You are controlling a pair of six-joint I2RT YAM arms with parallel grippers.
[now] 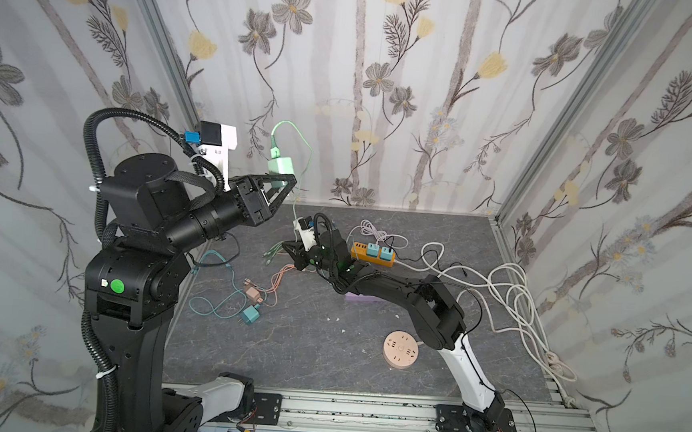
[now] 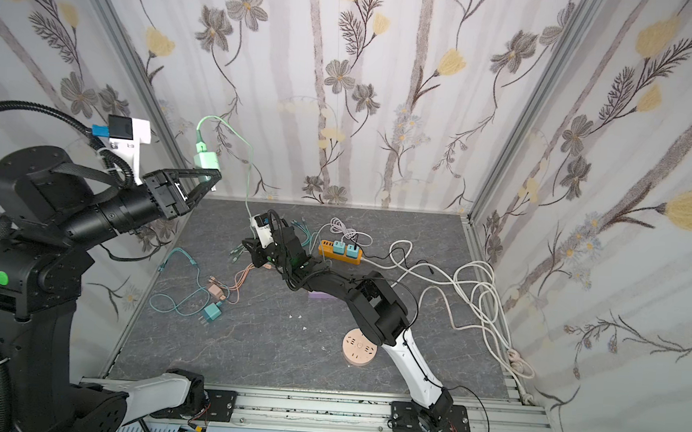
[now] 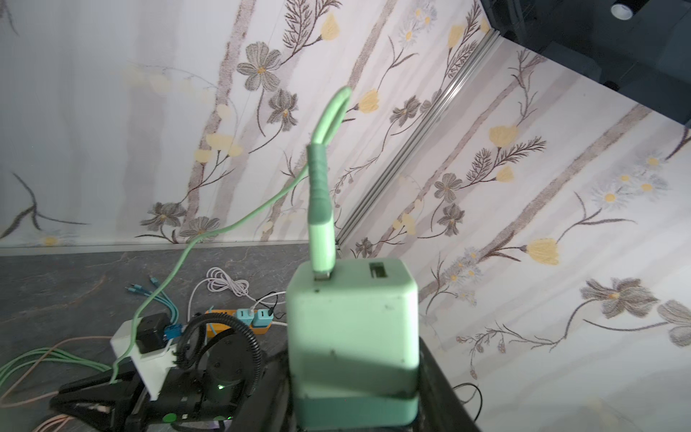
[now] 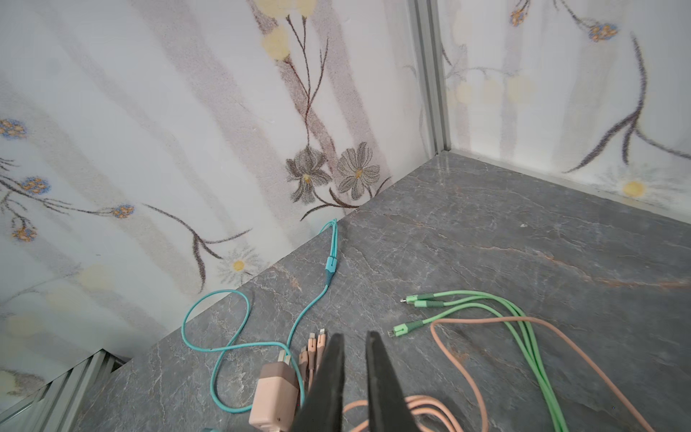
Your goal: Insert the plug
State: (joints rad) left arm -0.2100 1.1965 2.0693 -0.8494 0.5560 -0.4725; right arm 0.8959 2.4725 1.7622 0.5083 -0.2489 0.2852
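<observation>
Left gripper (image 1: 287,183) is raised well above the counter (image 1: 305,360) near the back-left corner, fingers (image 1: 272,177) clamped on the mint-green USB charger (image 3: 351,329). The charger sits upright in the grip, prongs not visible. Its green cable (image 3: 318,187) comes out the top, loops over and drops to the counter, ending in three green connectors (image 4: 411,299) lying loose. Right gripper (image 4: 355,336) is held above the counter, left of centre, fingers (image 4: 332,374) clenched, narrow slit between the tips, nothing visibly in it. A pink cable runs under them. The pink charger (image 4: 275,392) is just beside the right gripper, with the teal charger (image 1: 250,314) nearer the front edge and its teal cable (image 4: 232,348) looped by the wall. The orange power strip (image 1: 372,257) is near the back edge, middle, with two blue chargers (image 1: 372,250) plugged in. The round pink socket (image 1: 400,349) lies flat, front-right of centre.
</observation>
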